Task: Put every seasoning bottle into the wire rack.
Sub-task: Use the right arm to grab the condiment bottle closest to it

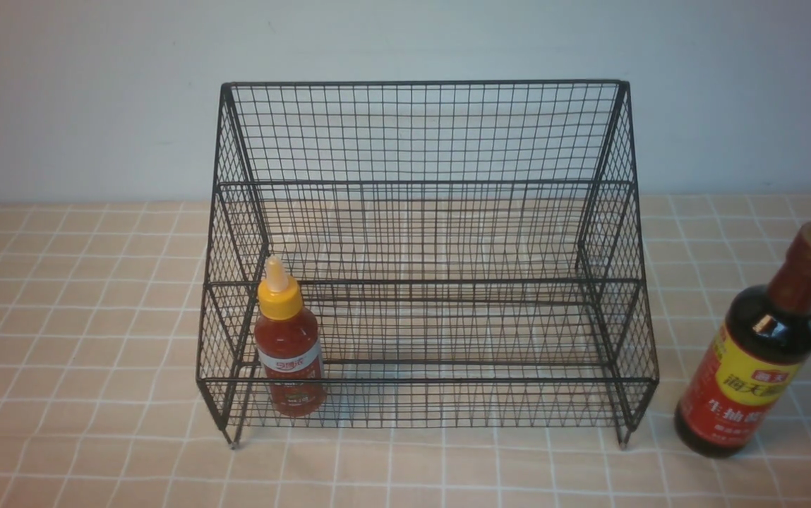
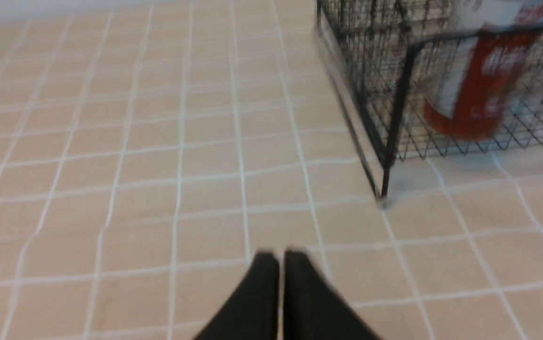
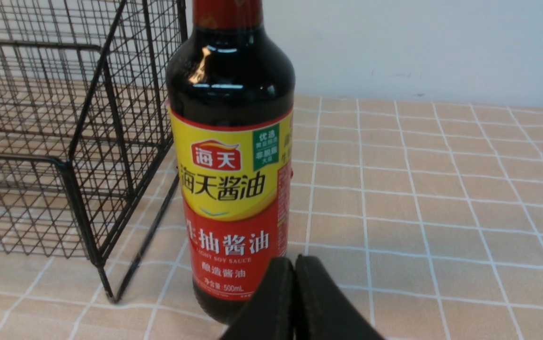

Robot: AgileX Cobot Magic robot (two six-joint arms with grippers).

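Observation:
The black wire rack (image 1: 425,183) stands at the middle of the table. The small red-sauce bottle (image 1: 288,347) with yellow cap stands upright in the rack's lower tier at its left end; it shows blurred in the left wrist view (image 2: 481,85). The dark soy-sauce bottle (image 1: 764,346) stands upright on the table to the right of the rack. My left gripper (image 2: 280,255) is shut and empty over bare cloth, apart from the rack's corner (image 2: 394,118). My right gripper (image 3: 295,259) is shut and empty just in front of the soy-sauce bottle (image 3: 231,156). Neither gripper shows in the front view.
A beige checked cloth (image 1: 80,317) covers the table. A pale wall (image 1: 80,92) runs behind the rack. The rack's right side (image 3: 87,141) stands close beside the soy-sauce bottle.

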